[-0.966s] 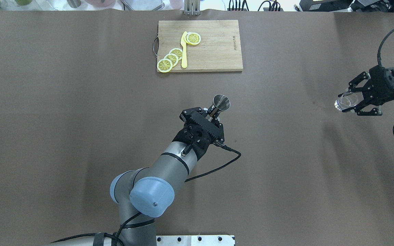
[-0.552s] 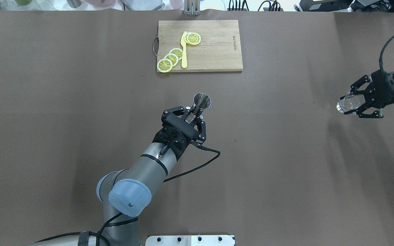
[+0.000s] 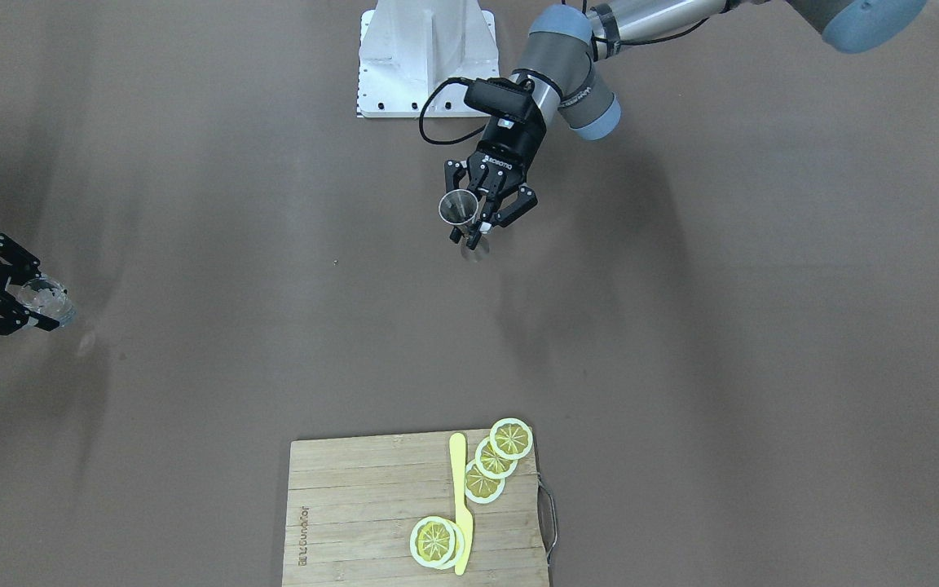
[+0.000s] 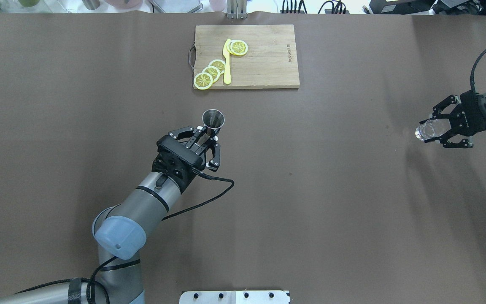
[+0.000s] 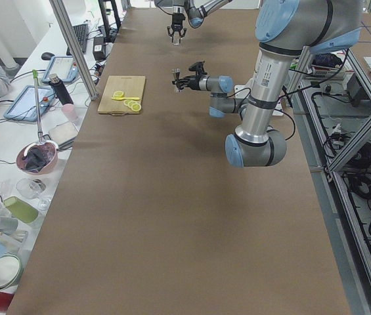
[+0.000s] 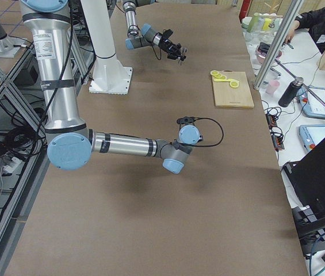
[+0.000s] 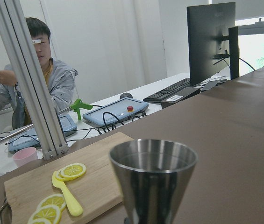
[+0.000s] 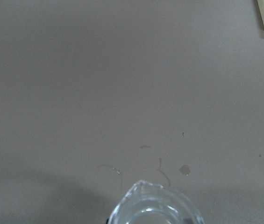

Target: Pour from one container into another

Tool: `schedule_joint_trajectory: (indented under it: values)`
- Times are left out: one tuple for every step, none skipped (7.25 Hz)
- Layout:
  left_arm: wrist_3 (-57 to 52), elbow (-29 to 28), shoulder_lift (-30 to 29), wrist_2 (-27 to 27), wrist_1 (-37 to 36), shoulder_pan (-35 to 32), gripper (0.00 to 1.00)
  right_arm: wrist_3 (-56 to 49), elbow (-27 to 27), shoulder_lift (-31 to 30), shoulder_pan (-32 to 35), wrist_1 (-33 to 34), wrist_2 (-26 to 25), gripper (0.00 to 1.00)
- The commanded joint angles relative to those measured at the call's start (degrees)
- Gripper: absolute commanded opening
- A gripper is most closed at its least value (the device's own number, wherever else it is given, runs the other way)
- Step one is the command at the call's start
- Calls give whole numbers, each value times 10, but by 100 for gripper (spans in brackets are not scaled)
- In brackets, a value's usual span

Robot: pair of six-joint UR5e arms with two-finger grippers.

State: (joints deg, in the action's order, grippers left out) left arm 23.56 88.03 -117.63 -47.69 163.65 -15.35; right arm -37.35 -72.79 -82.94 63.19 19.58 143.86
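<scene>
A steel jigger [image 4: 213, 119] is held upright above the table, with my left gripper [image 4: 205, 141] shut on its lower stem. From the front it shows as a small metal cone [image 3: 458, 207] in the same left gripper [image 3: 482, 220]. The left wrist view shows the jigger's open cup [image 7: 153, 178] at the bottom centre. Far off at the table's right side, my right gripper [image 4: 439, 131] is shut on a clear glass [image 4: 426, 129], which hangs just above the cloth. The glass [image 3: 50, 303] shows at the front view's left edge, and its rim [image 8: 154, 205] at the bottom of the right wrist view.
A wooden cutting board [image 4: 264, 59] lies at the back centre with lemon slices [image 4: 210, 72] and a yellow knife [image 4: 227, 63] on it. Brown cloth [image 4: 310, 190] covers the table. An operator [image 7: 38, 74] sits beyond the far edge by tablets and a monitor.
My left arm has carried the jigger to the left and slightly farther back. The right gripper has kept the glass almost still and stays shut on it.
</scene>
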Motion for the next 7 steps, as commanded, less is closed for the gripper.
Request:
schedule_joint_trajectory:
  values:
    - [4, -2, 43, 0, 52, -19, 0, 50, 3, 20, -9, -19, 3, 0]
    - [4, -5, 80, 1, 88, -27, 0, 73, 3, 29, -19, -21, 2, 0]
    - [5, -8, 118, 1, 120, -40, 0, 98, 4, 30, -31, -38, -3, 0]
    - [5, -13, 147, 1, 141, -45, 0, 140, 3, 31, -45, -65, -9, 0]
    - [8, -34, 151, 1, 162, -63, 0, 167, 4, 31, -60, -85, -20, 0]
    - [8, -64, 152, 1, 182, -68, 0, 175, 4, 31, -71, -87, -24, 0]
    - [8, -77, 156, 1, 197, -73, 0, 178, 5, 31, -79, -97, -28, 0]
